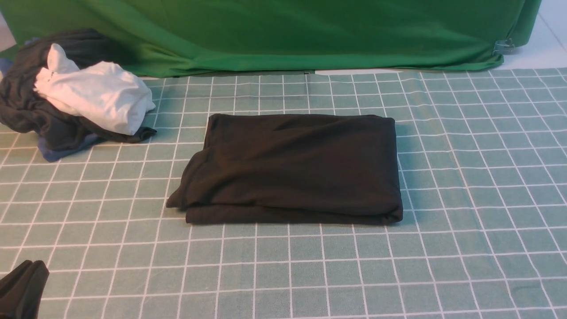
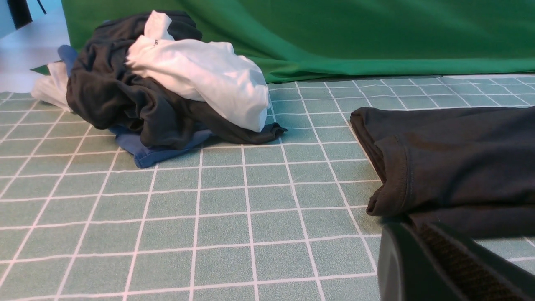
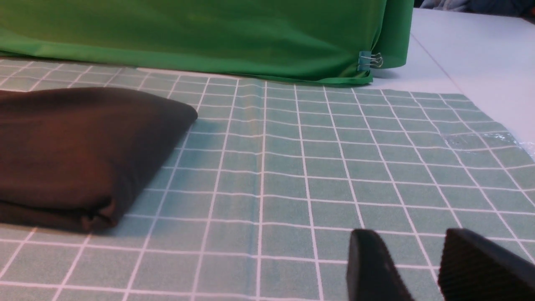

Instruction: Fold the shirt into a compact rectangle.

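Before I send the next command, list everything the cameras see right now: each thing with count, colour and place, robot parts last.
shirt: one, black, folded into a rough rectangle at the middle of the table.
white garment: one, white, on top of the pile at the far left.
dark grey garment: one, dark grey, crumpled under the white one.
blue cloth: one, blue, sticking out beneath the pile.
tablecloth: one, pale green with a white grid, covering the table.
green backdrop: one, green, draped along the far edge.
binder clip: one, pale, on the backdrop's far right corner.
left gripper: one, black, shut, at the near left, well away from the shirt.
right gripper: one, black, jaws apart, holding nothing, right of the shirt.
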